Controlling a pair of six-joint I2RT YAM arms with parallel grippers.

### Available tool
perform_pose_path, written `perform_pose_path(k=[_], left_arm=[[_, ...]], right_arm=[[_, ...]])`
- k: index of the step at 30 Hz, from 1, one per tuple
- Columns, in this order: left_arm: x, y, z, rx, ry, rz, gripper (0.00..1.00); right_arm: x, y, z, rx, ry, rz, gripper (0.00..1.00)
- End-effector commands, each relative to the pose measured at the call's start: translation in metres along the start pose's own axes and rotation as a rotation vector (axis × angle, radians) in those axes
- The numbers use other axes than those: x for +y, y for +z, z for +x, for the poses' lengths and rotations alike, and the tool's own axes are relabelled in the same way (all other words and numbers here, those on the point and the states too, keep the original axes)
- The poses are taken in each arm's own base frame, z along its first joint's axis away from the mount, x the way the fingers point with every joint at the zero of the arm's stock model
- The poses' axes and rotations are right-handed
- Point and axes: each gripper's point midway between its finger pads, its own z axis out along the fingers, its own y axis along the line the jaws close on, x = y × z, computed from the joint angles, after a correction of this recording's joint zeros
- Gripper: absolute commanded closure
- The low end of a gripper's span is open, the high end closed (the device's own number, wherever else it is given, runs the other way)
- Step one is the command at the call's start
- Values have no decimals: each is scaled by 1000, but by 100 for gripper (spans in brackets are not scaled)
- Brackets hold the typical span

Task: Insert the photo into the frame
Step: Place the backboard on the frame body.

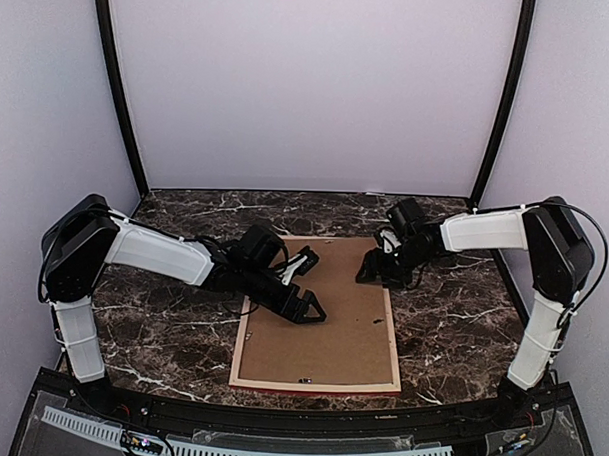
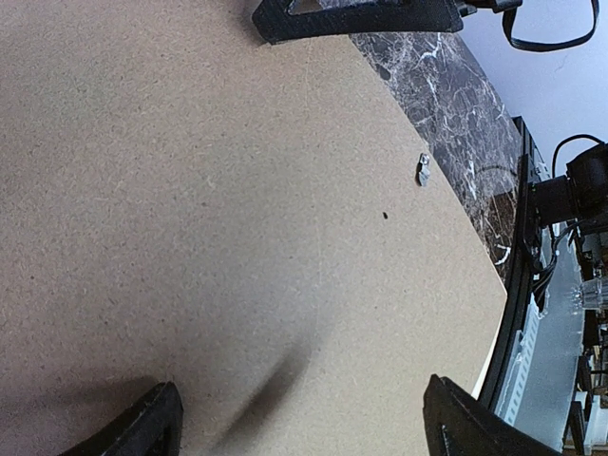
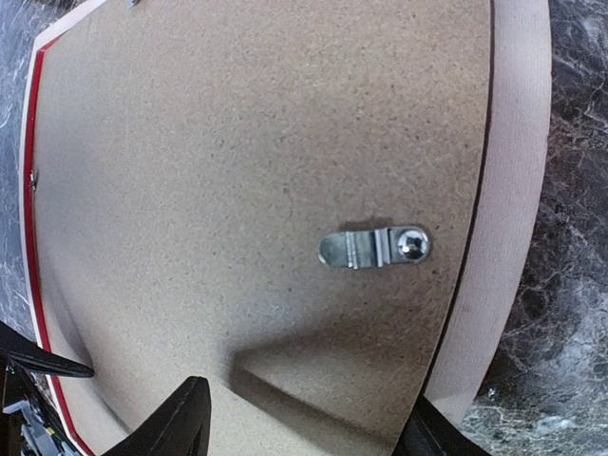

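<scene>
**A:** Where is the photo?

**B:** Out of sight. The frame (image 1: 315, 385) lies face-down on the marble table (image 1: 161, 323), pale rails up, with the brown backing board (image 1: 331, 329) seated in it. The photo is probably underneath, though no view shows it.

**A:** And the frame's long axis?

**B:** It runs from the arm bases toward the far wall, between the 2 arms.

**A:** Which claw is nearer the metal turn clip (image 3: 375, 247)?

**B:** The right gripper (image 3: 299, 432). The clip lies just ahead of its fingertips, flat on the board beside the far rail, pointing inward along the long axis.

**A:** How do the claws stand?

**B:** Both are spread and empty. The right one straddles bare board by that rail. The left gripper (image 1: 304, 285) hangs wide over the board's left half. I cannot tell whether any tip touches the board.
</scene>
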Motion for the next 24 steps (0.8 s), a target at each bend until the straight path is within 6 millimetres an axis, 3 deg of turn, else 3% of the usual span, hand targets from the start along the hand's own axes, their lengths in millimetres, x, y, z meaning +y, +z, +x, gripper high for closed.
perform_pose_path(k=[1,10,15,18,24], left_arm=[[20,-1,39,117,-75,-76,9],[20,-2,36,113,-67,-84,9],[19,-9,27,90,-48,-112,9],[15,-24,10,23,-12,-143,9],[29,-77,-23,-186,64,-355,7]], right_arm=[[4,-15,-24,-83,-56,38,37],[-6,-30,-34,-115,-92,134,37],[-12,-62,-52,-248,-116,218,37],[-17,-74,-55,-300,-124,252,37],[-21,-52,-38,-214,-135,227,37]])
